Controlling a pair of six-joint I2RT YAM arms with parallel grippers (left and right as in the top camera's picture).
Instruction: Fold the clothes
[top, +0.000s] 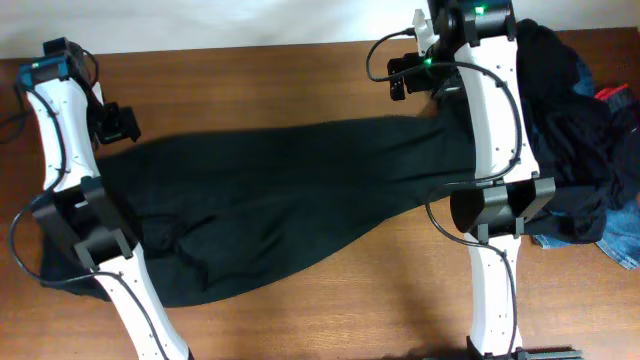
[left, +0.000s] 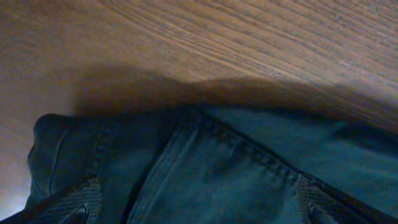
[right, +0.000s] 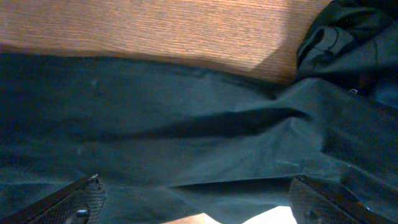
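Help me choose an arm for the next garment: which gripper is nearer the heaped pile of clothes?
Right. The right gripper is over the end of the black trousers that lies beside the pile. The left gripper is at the trousers' opposite end, far from it.

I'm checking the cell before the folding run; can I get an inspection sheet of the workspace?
surface: brown wood-grain table.
job's things: long black fabric trousers spread across the middle; heap of dark garments with blue denim jeans and a red piece at the right end.
clutter: nothing seen.
grippers: left claw open over the trousers' left end; right claw open over the trousers beside the heap; neither holds anything.
cables: black cables looped along both arms.
surroundings: pale strip beyond the far edge.
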